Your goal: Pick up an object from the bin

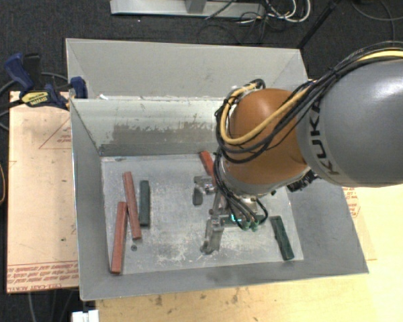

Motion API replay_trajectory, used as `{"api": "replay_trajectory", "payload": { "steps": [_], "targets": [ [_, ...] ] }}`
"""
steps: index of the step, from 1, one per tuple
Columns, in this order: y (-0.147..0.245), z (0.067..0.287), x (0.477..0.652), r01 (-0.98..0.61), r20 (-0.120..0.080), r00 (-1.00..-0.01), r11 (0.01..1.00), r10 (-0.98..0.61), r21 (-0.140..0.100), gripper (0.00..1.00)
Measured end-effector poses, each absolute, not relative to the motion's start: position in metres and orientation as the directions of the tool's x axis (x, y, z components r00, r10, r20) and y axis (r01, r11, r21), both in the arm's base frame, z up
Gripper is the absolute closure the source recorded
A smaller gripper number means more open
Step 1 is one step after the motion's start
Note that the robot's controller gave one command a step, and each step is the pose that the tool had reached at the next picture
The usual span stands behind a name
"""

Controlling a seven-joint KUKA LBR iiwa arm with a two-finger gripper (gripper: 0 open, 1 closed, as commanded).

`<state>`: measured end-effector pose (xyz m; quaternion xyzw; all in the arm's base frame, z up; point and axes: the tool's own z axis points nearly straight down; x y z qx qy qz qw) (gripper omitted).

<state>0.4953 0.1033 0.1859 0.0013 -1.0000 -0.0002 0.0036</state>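
**Open fingers over bare floor: the risk is an empty close**

Nearest the front rim of the grey metal bin point(87, 213), a long red-brown flat stick point(118, 245) lies at the left. A dark green flat stick point(281, 237) lies at the right, just beside the arm's wrist.

Between them, in the middle of the floor, the two-finger gripper point(206, 219) hangs with its fingers point(211, 237) spread apart. Only scuffed grey metal shows between them. It holds nothing, and no stick lies inside its span, so closing here would likely catch only air.

Further back on the left, a second red-brown stick point(129, 205) and a shorter dark green stick point(144, 202) lie side by side, touching or nearly so. A grasp there could nudge one while pinching the other. All these pieces are thin and flat on the floor, so the fingertips may slide over an edge instead of getting under it.

Farthest back, a short red-orange stick point(205, 161) lies at the foot of the sloped back wall, partly hidden under the robot's rounded orange cover point(262, 133). It is the piece closest to the gripper (and so my guess for the likeliest target). The wall crowds it, though, and a finger could strike the slope or push the stick tight against it.
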Motion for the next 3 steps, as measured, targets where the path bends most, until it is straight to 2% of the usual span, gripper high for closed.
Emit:
{"api": "replay_trajectory", "payload": {
  "steps": [1, 2, 3],
  "targets": [
    [0.076, 0.09, 0.537, -0.201, 0.004, -0.979, 0.98, -0.201, 0.0, 0.0],
    [-0.025, 0.072, 0.546, -0.087, 0.0, -0.996, 0.996, -0.087, -0.002, 0.0],
    [-0.02, 0.073, 0.547, -0.095, 0.0, -0.995, 0.995, -0.095, 0.001, 1.0]
  ]
}}
